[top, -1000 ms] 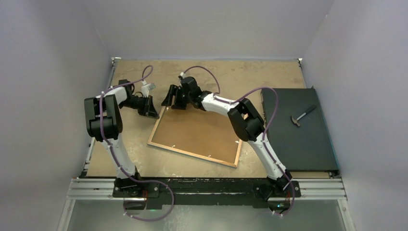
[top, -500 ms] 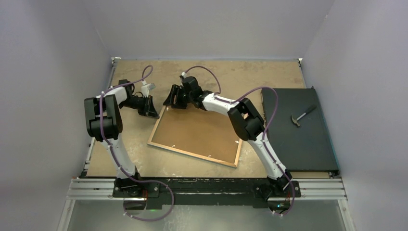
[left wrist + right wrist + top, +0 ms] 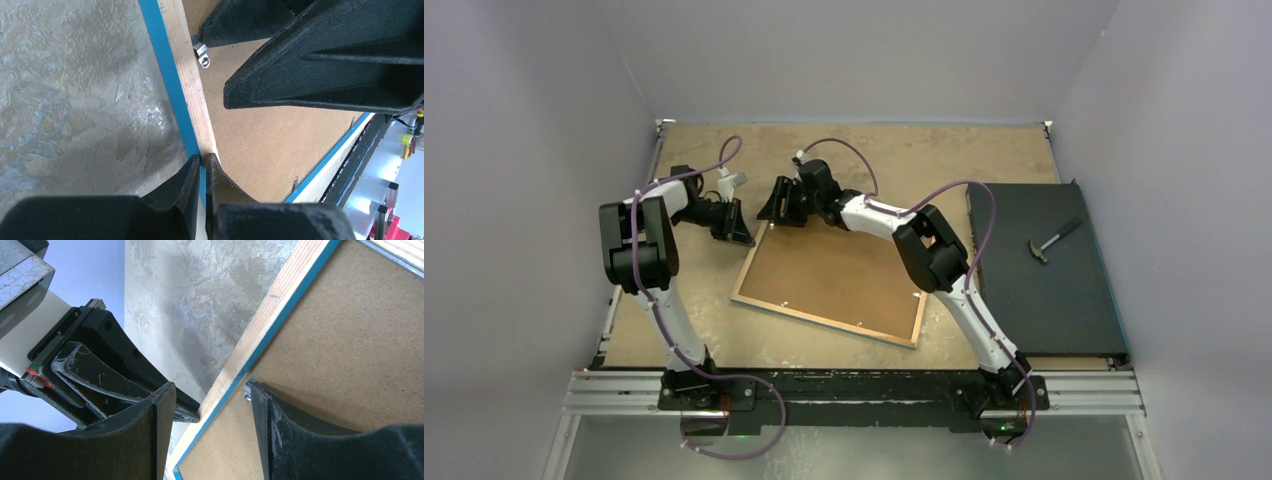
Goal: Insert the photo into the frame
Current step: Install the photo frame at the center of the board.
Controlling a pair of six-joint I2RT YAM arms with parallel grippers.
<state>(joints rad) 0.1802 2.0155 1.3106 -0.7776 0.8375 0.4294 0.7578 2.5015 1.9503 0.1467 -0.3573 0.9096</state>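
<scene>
two arms are meeting at the far left corner of the frame [image 3: 824, 320], which is lying face down and a little askew on the table [image 3: 944, 150], ahead of the arm bases. its light wood back rim is facing up, and the thin blue border is showing along the rim in the wrist views. a brown backing board [image 3: 834, 272] is sitting inside the rim and filling it.

the left gripper [image 3: 202, 164] is reaching in from the left. its fingers are pressed together on the frame's left end near the far corner, the tips resting against the rim.

the right gripper [image 3: 210, 390] is hanging over the same stretch of rim with its jaws spread. one finger is standing outside the frame over the bare table. the other is over the backing board, just beside a small metal tab [image 3: 247, 390] on the inner side of the rim. whether that finger is touching the board cannot be told. the two grippers are close together, and the left one's tip is showing between the right one's fingers.

well to the right, a hammer [image 3: 1052, 240] is lying on a black mat [image 3: 1044, 300].
</scene>
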